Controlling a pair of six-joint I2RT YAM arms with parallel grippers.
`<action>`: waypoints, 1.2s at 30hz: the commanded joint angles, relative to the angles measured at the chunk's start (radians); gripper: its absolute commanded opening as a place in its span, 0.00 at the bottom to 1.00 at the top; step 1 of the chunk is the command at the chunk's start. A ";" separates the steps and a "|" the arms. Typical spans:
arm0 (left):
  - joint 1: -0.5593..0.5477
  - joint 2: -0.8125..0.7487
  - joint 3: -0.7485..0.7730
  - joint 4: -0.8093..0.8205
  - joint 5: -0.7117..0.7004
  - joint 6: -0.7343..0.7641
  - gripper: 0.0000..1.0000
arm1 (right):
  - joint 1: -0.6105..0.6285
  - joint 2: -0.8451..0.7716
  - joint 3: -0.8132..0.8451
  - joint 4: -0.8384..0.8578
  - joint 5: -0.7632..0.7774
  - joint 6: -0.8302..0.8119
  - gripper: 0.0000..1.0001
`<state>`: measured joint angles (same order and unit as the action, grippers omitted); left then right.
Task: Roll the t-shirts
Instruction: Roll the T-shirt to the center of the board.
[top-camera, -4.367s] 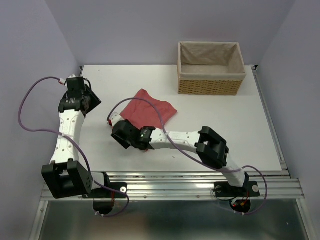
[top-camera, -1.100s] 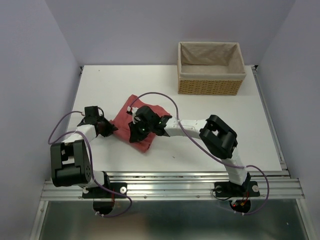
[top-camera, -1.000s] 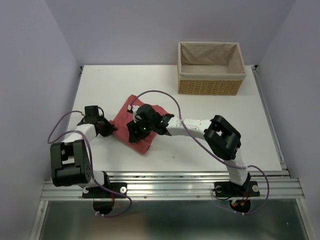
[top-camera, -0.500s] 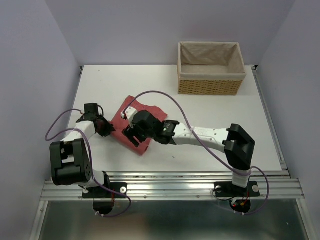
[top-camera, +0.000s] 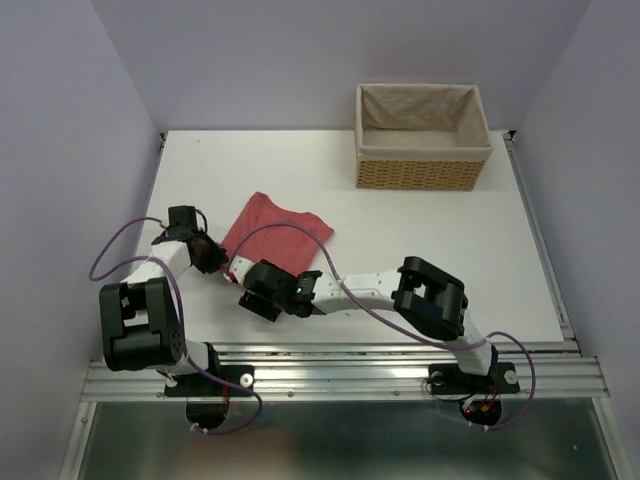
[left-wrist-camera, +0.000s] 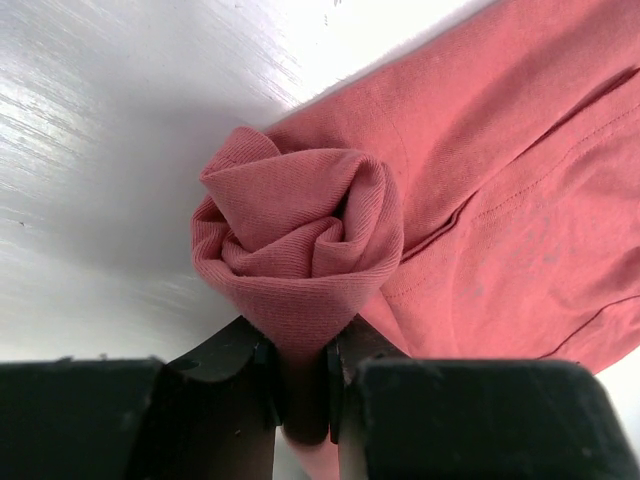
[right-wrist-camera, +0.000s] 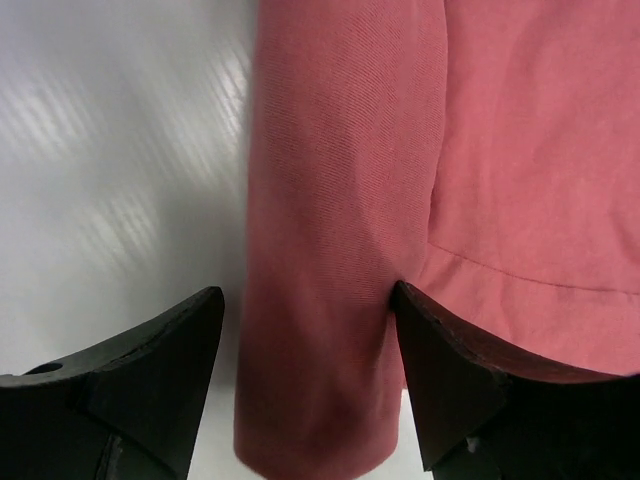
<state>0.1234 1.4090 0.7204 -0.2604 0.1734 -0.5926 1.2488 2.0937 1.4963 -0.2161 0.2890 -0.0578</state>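
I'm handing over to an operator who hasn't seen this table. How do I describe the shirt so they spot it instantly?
On the white table, go from the wicker basket at the far right toward the left-centre, near the arms. There lies the t-shirt: the only salmon-red thing, plain cloth, its near edge wound into a spiral that the left gripper pinches.
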 joint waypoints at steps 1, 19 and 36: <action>-0.005 -0.028 0.028 -0.030 -0.040 0.025 0.00 | 0.026 0.046 0.025 0.110 0.149 -0.066 0.72; -0.005 -0.022 0.059 -0.040 -0.026 0.043 0.00 | 0.035 0.049 0.018 0.199 0.259 -0.027 0.05; -0.005 -0.116 0.298 -0.226 -0.086 0.154 0.82 | -0.181 0.015 0.084 0.049 -0.583 0.277 0.01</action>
<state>0.1234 1.3556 0.9386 -0.4206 0.1184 -0.4919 1.1259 2.1445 1.5364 -0.1467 -0.0280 0.1184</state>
